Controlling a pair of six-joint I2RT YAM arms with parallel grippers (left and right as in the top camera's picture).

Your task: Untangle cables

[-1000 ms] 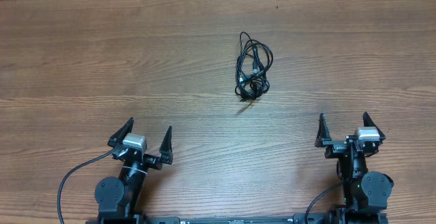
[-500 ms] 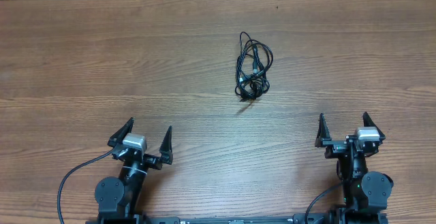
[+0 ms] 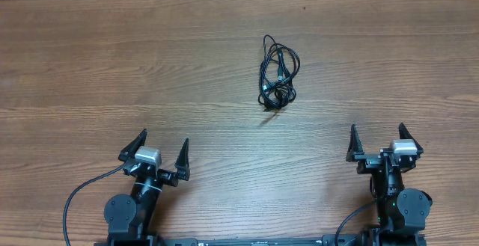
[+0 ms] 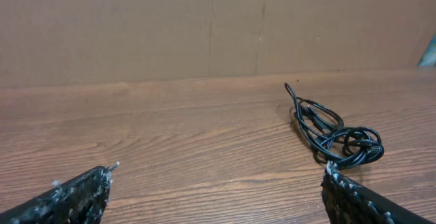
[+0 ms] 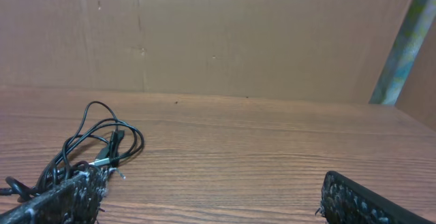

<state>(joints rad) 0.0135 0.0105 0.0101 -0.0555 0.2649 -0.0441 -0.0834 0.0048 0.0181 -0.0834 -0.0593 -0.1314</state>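
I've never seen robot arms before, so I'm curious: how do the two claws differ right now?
The left gripper sits left of the cables and is turned slightly clockwise toward them; the right gripper sits to their right and points straight ahead. The left arm's thick cable sweeps out in a wide loop; the right arm's thick cable lies tucked close. Both grippers are open, empty and well clear of the cables.
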